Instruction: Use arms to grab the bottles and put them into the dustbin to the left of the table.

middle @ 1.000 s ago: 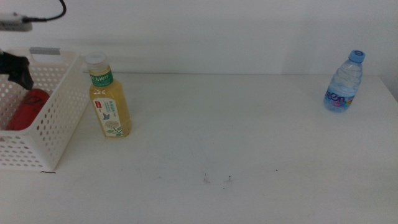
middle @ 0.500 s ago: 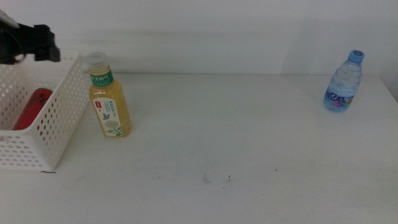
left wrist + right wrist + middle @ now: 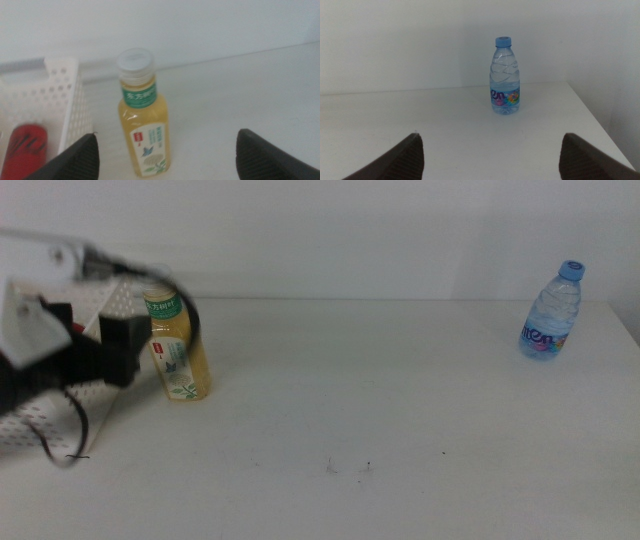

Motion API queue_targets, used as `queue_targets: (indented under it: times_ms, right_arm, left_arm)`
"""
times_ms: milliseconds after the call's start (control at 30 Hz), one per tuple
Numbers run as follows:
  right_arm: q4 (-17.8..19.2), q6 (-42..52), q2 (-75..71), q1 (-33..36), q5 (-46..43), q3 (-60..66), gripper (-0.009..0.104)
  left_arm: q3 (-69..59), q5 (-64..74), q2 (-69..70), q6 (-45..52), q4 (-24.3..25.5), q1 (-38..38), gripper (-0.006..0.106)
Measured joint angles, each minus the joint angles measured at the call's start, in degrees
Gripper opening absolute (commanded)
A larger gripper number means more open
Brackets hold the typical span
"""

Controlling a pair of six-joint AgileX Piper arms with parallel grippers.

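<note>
Left gripper (image 3: 165,150) spread wide, empty, facing yellow tea bottle (image 3: 142,120) beside dustbin (image 3: 60,95) at table's (image 3: 400,400) left edge. Right gripper (image 3: 490,150) wide too, facing water bottle (image 3: 506,77) near far right corner.

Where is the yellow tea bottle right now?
The yellow tea bottle stands upright on the table's left side, just right of the white basket, with the left gripper open facing it.

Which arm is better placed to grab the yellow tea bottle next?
Left. The left gripper is open and faces the yellow tea bottle beside the dustbin; the right gripper faces the far water bottle.
</note>
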State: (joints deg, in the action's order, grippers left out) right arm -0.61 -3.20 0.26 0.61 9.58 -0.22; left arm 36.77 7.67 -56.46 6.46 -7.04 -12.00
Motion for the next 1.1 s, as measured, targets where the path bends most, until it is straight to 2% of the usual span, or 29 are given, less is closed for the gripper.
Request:
queue_targets:
  times_ms: [133,367,533,967,1100]
  right_arm:
    - [0.0,0.0,0.0,0.0,0.0,0.0,0.081]
    - [0.0,0.0,0.0,0.0,0.0,0.0,0.081]
    - [0.0,0.0,0.0,0.0,0.0,0.0,0.081]
    - [0.0,0.0,0.0,0.0,0.0,0.0,0.081]
    - [0.0,0.0,0.0,0.0,0.0,0.0,0.081]
  left_arm:
    - [-10.5,-14.0,3.3,0.0,3.5,-2.3,0.094]
    - [-25.1,-36.3,4.8,0.0,3.4,-2.8,0.094]
    - [-28.7,-37.5,4.8,0.0,3.1,-2.8,0.094]
    - [-28.7,-35.0,4.8,-4.1,2.8,-2.8,0.094]
    - [-28.9,-34.7,4.5,-4.3,4.0,-2.8,0.094]
